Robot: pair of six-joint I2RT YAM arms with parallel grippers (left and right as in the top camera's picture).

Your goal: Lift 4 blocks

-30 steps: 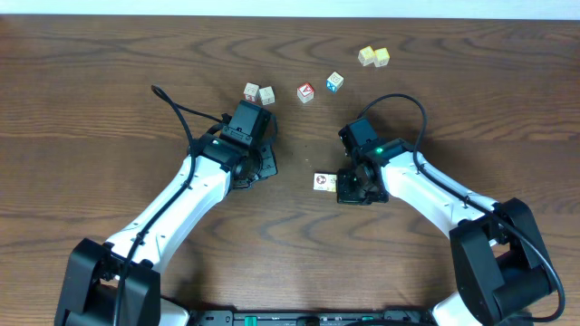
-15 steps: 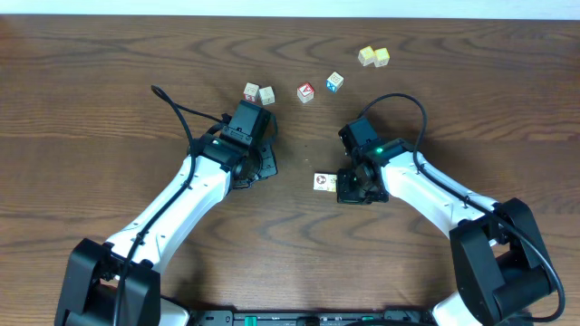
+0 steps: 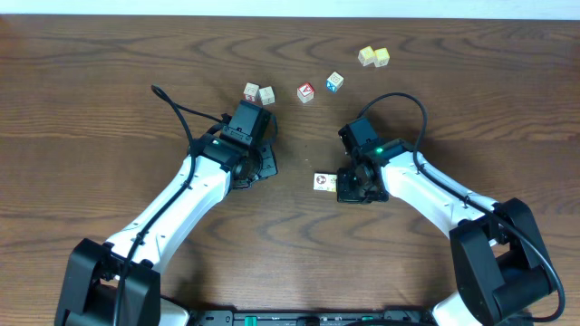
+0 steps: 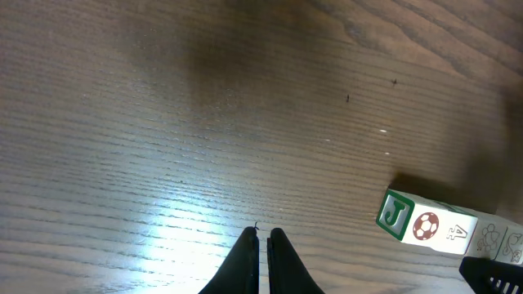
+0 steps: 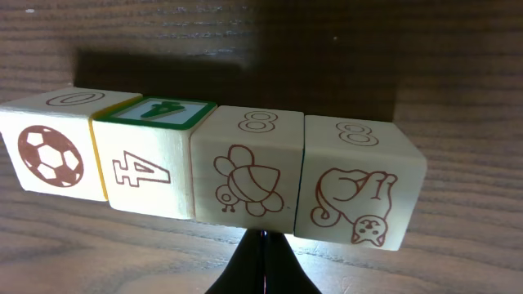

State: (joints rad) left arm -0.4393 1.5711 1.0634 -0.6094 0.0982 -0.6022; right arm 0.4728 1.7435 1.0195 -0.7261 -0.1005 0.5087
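Pressed together, the right pincer [image 5: 263,238] has the four blocks [image 5: 204,167] just ahead, one touching row lying across its tips. The left pincer [image 4: 263,239], also pressed together on nothing, has that row ahead-right, with open desk [image 4: 163,122] between. Farther off are six more: two pale cubes [image 3: 266,94], one red-faced cube [image 3: 305,92], one blue-faced cube [image 3: 335,81], two yellow cubes [image 3: 366,56].

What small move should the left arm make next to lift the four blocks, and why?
Probably slide the left tool toward the green J end of the four blocks. It is shut and apart from them, bare table between. The right tool, shut, sits at their long side; alone it could hardly lift all four.
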